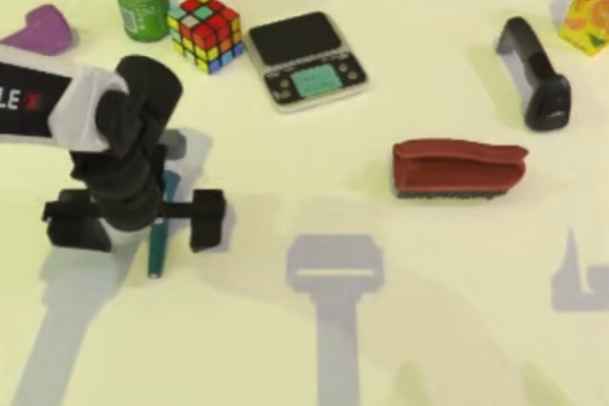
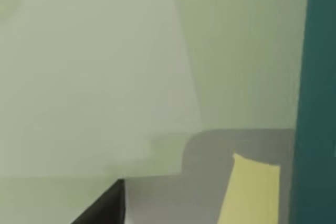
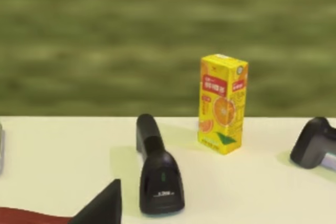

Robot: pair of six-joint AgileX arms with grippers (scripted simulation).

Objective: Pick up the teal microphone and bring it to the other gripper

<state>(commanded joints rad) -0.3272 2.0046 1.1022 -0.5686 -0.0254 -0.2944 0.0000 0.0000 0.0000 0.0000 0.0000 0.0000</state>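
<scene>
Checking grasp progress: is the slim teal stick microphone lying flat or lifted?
Lying flat on the table: the teal microphone pokes out beneath the left gripper.

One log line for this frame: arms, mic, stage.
left end effector: over mic, left side of table | grip: unclear | mic: on table | right arm: not in top view | stage: pre-lift
</scene>
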